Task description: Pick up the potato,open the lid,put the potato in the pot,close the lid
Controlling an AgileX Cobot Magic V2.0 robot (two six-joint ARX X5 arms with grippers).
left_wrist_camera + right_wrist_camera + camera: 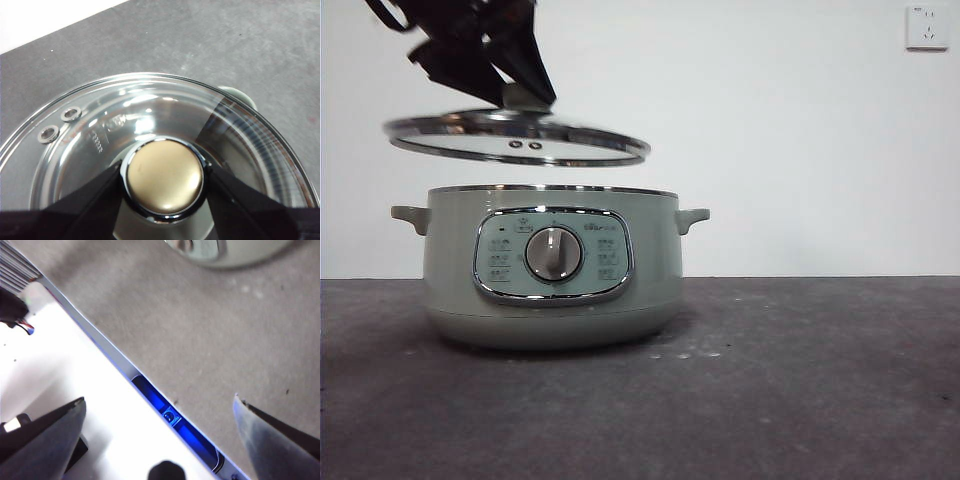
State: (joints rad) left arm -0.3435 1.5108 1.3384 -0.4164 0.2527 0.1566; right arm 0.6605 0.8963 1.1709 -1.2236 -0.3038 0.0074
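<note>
The glass lid (440, 128) with its chrome rim hangs slightly tilted a little above the pale green pot (555, 300), shifted to the pot's left. My left gripper (525, 95) comes down from the top left and is shut on the lid's knob (165, 177). The left wrist view looks down through the lid's glass (100, 130), with a pot handle (240, 95) showing beyond its rim. The potato is not visible in any view. My right gripper (160, 399) is open and empty, away from the pot (225, 250), over the table's edge.
The pot stands on a dark grey table (800, 380) in front of a white wall with a socket (927, 27) at the top right. In the right wrist view a white surface (65, 370) with a blue light (167, 415) borders the table.
</note>
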